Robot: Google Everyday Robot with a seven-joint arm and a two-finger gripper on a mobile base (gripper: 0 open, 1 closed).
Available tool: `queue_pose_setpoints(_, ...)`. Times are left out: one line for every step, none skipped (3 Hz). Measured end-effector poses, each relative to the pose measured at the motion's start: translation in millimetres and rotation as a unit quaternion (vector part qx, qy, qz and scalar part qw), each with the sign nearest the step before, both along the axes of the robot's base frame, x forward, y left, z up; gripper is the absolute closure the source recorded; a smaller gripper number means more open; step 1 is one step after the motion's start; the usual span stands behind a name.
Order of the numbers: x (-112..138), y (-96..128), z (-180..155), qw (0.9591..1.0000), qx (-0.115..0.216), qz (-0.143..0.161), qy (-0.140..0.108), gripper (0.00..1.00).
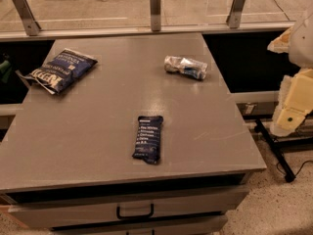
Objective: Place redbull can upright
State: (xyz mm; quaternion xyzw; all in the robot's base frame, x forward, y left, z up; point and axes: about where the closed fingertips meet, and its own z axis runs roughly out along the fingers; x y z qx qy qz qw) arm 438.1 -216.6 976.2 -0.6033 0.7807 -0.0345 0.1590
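The redbull can (186, 67) is silver and blue. It lies on its side on the grey table (98, 116), at the far right part of the top, with its long axis running left to right. My gripper (292, 104) is part of the cream-coloured arm at the right edge of the camera view. It is off the table's right side, well to the right of the can and lower in the picture. It touches nothing on the table.
A flat dark-blue bar wrapper (148, 138) lies near the table's middle front. A larger blue chip bag (62, 70) lies at the far left corner. A glass railing with metal posts (155, 9) runs behind the table. A drawer handle (135, 212) shows below the front edge.
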Motion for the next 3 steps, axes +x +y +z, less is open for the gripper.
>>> queue_pose_setpoints(0.1, 0.0, 0.0, 1.0, 0.0, 0.0, 0.0, 0.0)
queue_pose_setpoints(34.1, 12.0, -3.8, 0.9996, 0.022, 0.016, -0.01, 0.0)
queue_pose_setpoints(93.1, 34.8, -14.8, 0.9982, 0.04, 0.031, -0.033, 0.0)
